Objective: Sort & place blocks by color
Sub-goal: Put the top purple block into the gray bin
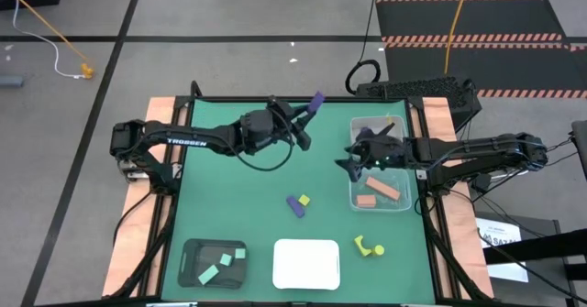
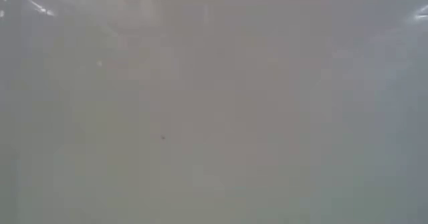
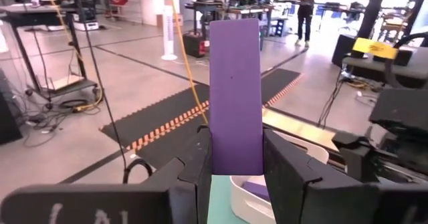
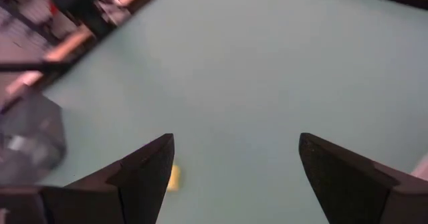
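Left gripper (image 1: 307, 108) clamps a purple bar (image 3: 235, 97) upright, its long axis running straight out beyond the fingertips, while right gripper (image 1: 349, 158) waits, jaws apart, beside the clear tray (image 1: 394, 204)

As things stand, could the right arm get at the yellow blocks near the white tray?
Probably yes. The right gripper is open and empty by the clear tray, and bare mat lies between it and the yellow blocks. The left gripper, holding a purple bar, is well away.
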Action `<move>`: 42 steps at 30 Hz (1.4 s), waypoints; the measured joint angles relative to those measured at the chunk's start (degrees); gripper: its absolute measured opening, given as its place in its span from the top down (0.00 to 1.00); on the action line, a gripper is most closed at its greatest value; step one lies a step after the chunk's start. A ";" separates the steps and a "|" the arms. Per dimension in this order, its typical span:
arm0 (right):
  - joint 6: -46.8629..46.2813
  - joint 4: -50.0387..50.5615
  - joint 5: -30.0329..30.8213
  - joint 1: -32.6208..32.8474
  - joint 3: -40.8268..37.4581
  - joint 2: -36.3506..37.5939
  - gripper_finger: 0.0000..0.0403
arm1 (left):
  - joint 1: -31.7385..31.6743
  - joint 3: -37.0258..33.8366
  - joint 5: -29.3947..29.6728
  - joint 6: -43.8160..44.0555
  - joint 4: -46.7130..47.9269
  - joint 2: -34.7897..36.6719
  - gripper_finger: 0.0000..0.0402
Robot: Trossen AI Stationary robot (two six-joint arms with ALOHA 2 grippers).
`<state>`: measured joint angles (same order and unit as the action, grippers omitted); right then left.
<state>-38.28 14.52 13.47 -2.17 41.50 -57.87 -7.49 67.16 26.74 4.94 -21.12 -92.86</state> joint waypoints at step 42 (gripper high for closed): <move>-16.65 -54.24 10.50 -11.80 -0.09 -14.85 0.22 | -3.06 0.00 0.44 10.70 11.83 0.00 0.74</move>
<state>-54.93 -39.73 23.98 -13.97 41.41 -72.71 -10.54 67.16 27.18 15.64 -9.29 -92.86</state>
